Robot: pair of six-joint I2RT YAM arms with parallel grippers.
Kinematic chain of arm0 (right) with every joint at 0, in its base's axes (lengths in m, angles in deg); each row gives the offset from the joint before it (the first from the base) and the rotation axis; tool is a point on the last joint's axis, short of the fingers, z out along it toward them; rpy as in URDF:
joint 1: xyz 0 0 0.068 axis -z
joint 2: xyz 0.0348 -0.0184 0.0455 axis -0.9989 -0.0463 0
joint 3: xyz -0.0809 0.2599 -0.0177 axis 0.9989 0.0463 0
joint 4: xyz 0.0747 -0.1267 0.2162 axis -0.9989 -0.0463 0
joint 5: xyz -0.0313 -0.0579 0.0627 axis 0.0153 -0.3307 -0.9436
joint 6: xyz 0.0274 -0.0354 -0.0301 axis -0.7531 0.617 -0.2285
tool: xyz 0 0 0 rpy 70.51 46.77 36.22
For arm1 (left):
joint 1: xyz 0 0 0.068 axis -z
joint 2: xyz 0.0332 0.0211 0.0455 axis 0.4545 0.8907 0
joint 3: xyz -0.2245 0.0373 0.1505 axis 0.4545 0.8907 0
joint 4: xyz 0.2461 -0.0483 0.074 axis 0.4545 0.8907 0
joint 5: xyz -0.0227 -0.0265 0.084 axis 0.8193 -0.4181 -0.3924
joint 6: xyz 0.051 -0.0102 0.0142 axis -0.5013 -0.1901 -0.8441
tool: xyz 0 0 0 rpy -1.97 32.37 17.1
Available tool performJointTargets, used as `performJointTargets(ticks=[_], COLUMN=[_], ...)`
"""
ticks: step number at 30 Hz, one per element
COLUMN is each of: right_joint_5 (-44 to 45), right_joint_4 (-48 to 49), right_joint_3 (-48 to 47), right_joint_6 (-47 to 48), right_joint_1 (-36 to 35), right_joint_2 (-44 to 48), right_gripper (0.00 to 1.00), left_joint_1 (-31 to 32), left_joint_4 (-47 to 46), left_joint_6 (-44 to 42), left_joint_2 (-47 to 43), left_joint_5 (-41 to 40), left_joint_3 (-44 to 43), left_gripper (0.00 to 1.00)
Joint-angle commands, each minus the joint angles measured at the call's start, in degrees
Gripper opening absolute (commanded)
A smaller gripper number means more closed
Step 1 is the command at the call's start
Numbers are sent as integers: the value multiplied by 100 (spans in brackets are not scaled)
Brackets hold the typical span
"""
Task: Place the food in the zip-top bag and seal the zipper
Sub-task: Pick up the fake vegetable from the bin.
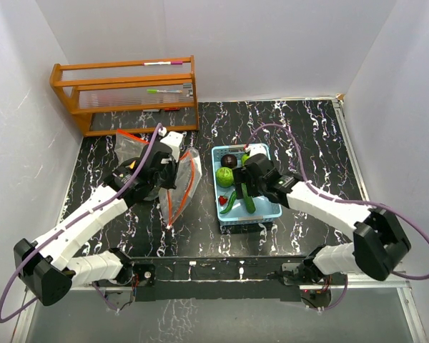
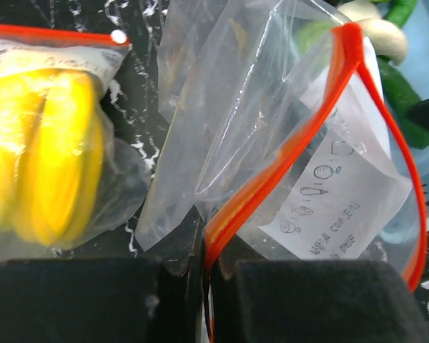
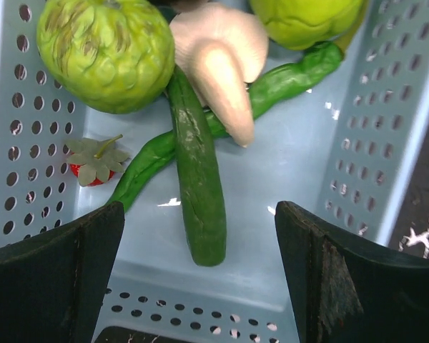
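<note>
Food (image 1: 226,176) is all in the blue basket (image 1: 254,219). None of it is in the bag (image 1: 188,175) yet, so the job has hardly begun.

The basket sits on the right side of the table (image 1: 307,143). In it lie a long green piece (image 3: 199,193), a bumpy green ball (image 3: 107,50), a thin bent green piece (image 3: 286,75), a pale white piece (image 3: 222,64) and a little red strawberry (image 3: 93,163). A dark ball (image 1: 229,159) is at the far end.

The right gripper (image 3: 198,236) hangs just over the long green piece. Its fingers are wide apart, one on each side, and they hold nothing. I think it is about to go down and pinch that piece.

The bag is just left of the basket and looks lifted up off the table. The left gripper (image 2: 202,279) is closed tight on the red zipper (image 2: 300,143) partway along one side of the mouth. The mouth gapes open toward the basket. Inside I see a paper card (image 2: 336,207) but no food.

Another bag (image 2: 50,143) with yellow things inside lies just beside it. That one is not for this job.

What is left: every piece must go into the bag. Then the zipper must be pressed shut all the way along.
</note>
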Motion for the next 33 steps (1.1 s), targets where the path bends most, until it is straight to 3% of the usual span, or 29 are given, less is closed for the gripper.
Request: performJointTargets(ticks=[1,14,18,20,21,24,25,33], right_joint_5=[-468,-994,-1096,-1195,-1243,-1300,-1262,-1147], right_joint_4=[817,1548,1811,1891,1917,1971,1961,1429], right_joint_3=[63,70,50,37,40,73,90,140], right_joint_6=[349,564,641,699,734,765,747,664], right_joint_1=[110,608,632,633,631,633,629,630], right_joint_2=[-362,-1318,-1534,-1580,-1584,-1531,-1496,-493], right_gripper=[90,88,82,71,60,14,8,8], left_joint_1=[-18,-18,-19,-18,-18,-19,-18,-17], left_joint_4=[-579,-791,-810,-809,-810,-809,-810,-827], left_joint_6=[165,172,165,164,163,163,163,172], left_joint_2=[33,186,224,239,244,262,273,400], left_joint_5=[477,578,592,590,585,546,540,515], left_joint_3=[160,367,373,373,378,382,390,370], left_gripper=[0,0,0,0,0,0,0,0])
